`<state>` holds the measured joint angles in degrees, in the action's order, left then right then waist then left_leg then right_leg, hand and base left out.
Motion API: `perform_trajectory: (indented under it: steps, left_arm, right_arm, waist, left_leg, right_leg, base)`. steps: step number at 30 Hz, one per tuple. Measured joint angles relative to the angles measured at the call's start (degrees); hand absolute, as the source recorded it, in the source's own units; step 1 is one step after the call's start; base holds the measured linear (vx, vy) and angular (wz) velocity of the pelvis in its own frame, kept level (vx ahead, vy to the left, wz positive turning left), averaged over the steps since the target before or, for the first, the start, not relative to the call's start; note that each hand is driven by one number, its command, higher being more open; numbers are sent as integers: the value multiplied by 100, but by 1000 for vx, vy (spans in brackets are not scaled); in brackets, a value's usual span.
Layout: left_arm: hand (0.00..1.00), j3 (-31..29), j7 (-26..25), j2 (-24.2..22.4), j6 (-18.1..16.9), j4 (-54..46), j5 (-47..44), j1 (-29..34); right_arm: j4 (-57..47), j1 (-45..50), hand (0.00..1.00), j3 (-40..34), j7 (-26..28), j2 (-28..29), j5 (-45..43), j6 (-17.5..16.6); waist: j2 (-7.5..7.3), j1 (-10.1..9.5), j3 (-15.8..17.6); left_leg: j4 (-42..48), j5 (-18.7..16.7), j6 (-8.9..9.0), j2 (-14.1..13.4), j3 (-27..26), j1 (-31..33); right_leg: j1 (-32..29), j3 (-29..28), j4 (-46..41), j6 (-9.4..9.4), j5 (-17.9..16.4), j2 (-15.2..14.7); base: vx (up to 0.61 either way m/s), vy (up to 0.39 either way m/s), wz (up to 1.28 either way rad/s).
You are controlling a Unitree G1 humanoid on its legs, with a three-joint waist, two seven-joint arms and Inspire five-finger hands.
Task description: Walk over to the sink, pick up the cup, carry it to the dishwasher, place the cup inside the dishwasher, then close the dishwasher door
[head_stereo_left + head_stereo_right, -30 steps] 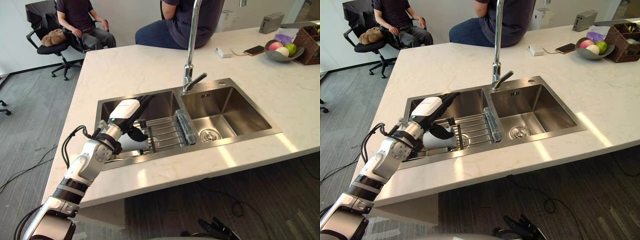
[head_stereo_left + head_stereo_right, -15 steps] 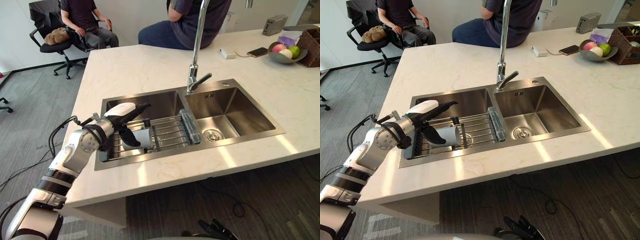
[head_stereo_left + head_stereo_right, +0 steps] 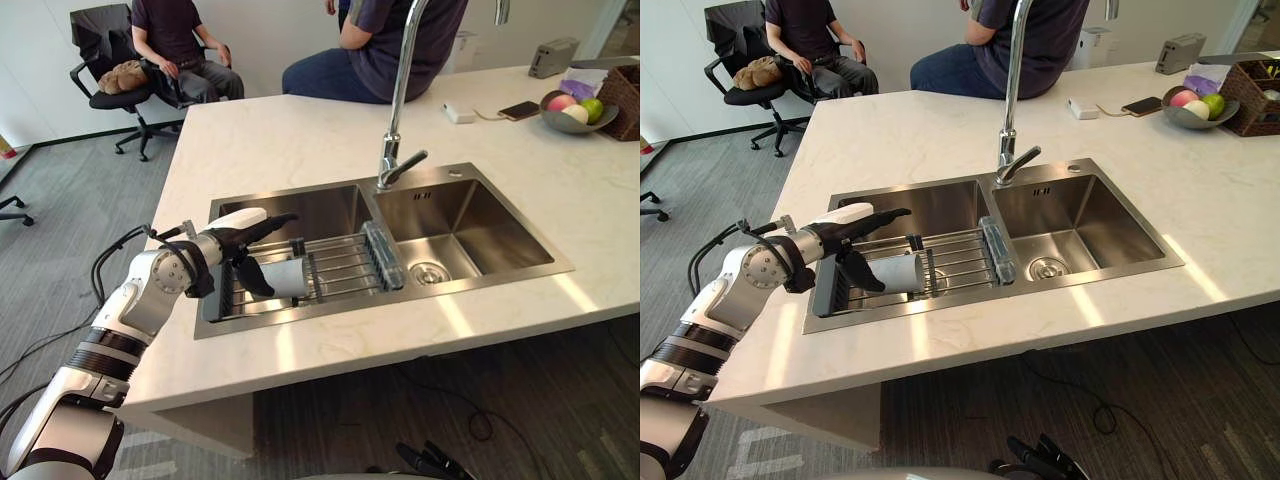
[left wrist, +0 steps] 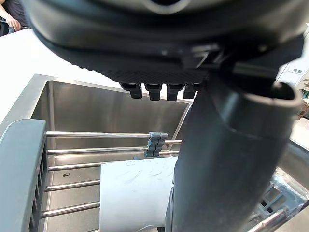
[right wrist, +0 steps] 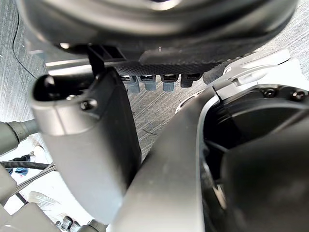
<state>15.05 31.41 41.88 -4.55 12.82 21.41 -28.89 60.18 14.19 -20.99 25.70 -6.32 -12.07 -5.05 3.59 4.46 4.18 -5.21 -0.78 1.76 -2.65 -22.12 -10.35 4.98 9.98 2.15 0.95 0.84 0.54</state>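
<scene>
Dark left hand (image 3: 236,238) (fingers (image 3: 272,221) straight) just above cup (image 3: 287,278)

I've got a pale marble countertop (image 3: 300,140) running across my view, with a steel double sink (image 3: 470,215) set into its middle. The faucet (image 3: 397,150) stands on the sink's rim at 12 o'clock, between the two basins. A wire rack (image 3: 345,262) spans the basin on the 9 o'clock side, and the cup (image 3: 285,278) lies on its side on that rack. Out toward 2 o'clock on the counter I see a small white box (image 3: 461,113), a phone (image 3: 519,109) just beside it, then a bowl (image 3: 1170,116), a wicker basket (image 3: 625,100), and a grey appliance (image 3: 553,57) behind them.
</scene>
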Motion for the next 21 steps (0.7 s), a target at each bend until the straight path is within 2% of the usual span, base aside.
perform_trajectory:
  steps: [21]
  left_arm:
    - [100,10,-25,-514,63,834,285,30]
  right_arm:
    - [-11,-29,100,9,0,11,47,10]
  waist:
    - [-8,120,3]
  left_leg:
    - [-3,-38,-11,4,-200,24]
  right_leg:
    - [-17,-191,182,-12,131,25]
  base:
    - [-4,-5,-5]
